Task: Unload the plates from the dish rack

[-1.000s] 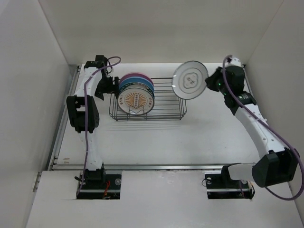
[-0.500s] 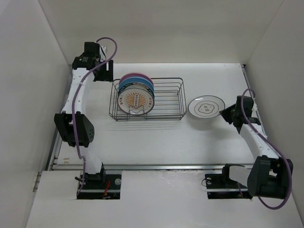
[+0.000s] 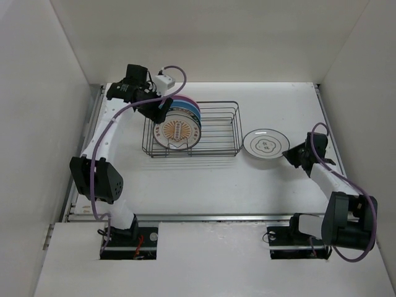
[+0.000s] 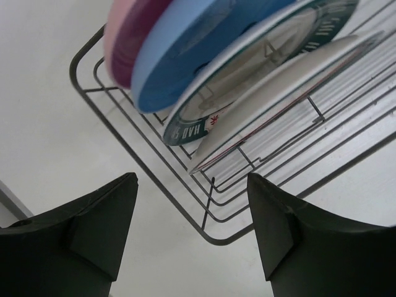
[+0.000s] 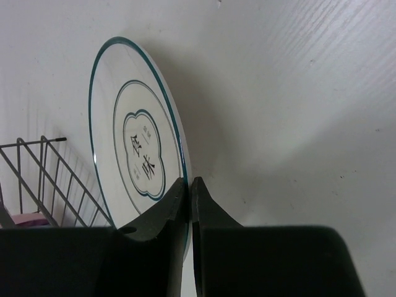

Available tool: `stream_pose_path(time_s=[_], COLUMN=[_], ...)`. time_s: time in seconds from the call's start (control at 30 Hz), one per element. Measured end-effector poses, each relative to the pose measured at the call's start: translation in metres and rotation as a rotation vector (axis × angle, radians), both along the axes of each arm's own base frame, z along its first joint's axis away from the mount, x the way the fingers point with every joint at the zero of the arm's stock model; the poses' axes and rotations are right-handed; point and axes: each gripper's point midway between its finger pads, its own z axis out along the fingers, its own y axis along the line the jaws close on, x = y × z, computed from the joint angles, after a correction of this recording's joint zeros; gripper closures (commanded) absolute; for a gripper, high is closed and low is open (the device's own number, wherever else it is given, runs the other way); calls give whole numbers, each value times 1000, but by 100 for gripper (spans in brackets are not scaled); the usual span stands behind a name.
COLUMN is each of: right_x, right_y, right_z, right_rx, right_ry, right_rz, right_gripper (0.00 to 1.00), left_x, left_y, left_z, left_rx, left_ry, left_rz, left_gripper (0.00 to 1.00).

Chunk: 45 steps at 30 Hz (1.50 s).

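Your right jaws (image 5: 189, 185) are pinched shut on the rim of the white plate with the thin dark rim (image 5: 139, 154), with the edge of the plate caught between the two fingers. That plate faces up. In the top view it lies low over the counter (image 3: 204, 176), just to the right of the dish rack (image 3: 238, 130), and the right jaws (image 3: 291, 154) grip its right-hand side. The right wrist view shows the emblem in the plate's centre and a bit of rack wire (image 5: 37, 167) beyond its far edge. It does not show whether the plate's underside is fully on the counter.

Your left jaws (image 4: 192, 182) stand wide apart with nothing between them. They look down at a corner of the rack (image 4: 213, 241). From above, the left jaws (image 3: 159, 110) hang at the rack's left end, close to the standing plates.

The rack's long axis runs left to right. Four plates stand on edge at its left end, faces toward the arm bases. The orange-patterned plate (image 3: 176, 131) is nearest. The blue plate (image 3: 193, 109) and the pink plate (image 3: 176, 97) show behind it.

The left wrist view shows the order edge-on:
- the pink plate (image 4: 127, 37)
- the blue plate (image 4: 198, 43)
- the teal-lettered plate (image 4: 204, 117)
- a pale plate with a reddish edge (image 4: 272, 105)
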Motion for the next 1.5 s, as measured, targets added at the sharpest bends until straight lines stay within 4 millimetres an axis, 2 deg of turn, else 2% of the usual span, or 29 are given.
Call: stream_pose_path(time_s=[0.07,0.1,0.13,0.2,0.23,0.3,0.33,0.47,0.53,0.67,0.7,0.8,0.9,0.93,1.03,1.17,1.3,1.5], right_x=[-2,-3,-3,-5,-6,-8,-9,-12,-12,-8,-6,-1,4,6,11,12,10,4], right_y=[-1,-2,-4,-7,-9,-11,-12,-14,-15,-18,-19,-21,-16,-11,6,30,63,139], right_z=[3,4,4,3,1,-1,-2,1,9,36,44,67,90,98,114,126,137,168], right_rx=[-8,-15,-21,-34,-42,-61,-68,-111,-139,-206,-225,-283,-344,-362,-406,-445,-466,-451], right_ry=[-13,-18,-17,-6,0,12,19,12,-10,-73,-95,-156,-213,-232,-278,-324,-388,-541], right_rz=[-6,-11,-17,-31,-35,-34,-30,5,25,63,75,108,161,189,276,389,563,901], right_gripper=[98,92,80,65,53,43,43,42,42,36,32,27,27,27,27,27,25,20], left_x=[-4,-5,-7,-9,-10,-11,-12,-8,-4,-1,-1,2,6,7,14,13,14,12], left_y=[-10,-14,-18,-25,-27,-32,-33,-34,-36,-39,-39,-39,-37,-37,-30,-35,-39,-32], left_z=[-1,-1,-2,-3,-4,-8,-10,-22,-29,-40,-41,-42,-43,-45,-53,-57,-56,-47], left_rx=[20,30,43,68,79,105,111,158,174,200,204,212,225,229,279,278,258,240], left_ry=[-5,-8,-11,-18,-22,-24,-23,-15,-7,12,12,6,-2,0,-1,9,4,-8], left_rz=[-59,-84,-107,-144,-160,-184,-187,-190,-193,-195,-193,-184,-166,-160,-169,-193,-167,-145], left_gripper=[30,30,30,30,30,33,33,44,44,44,44,46,62,78,99,100,100,100])
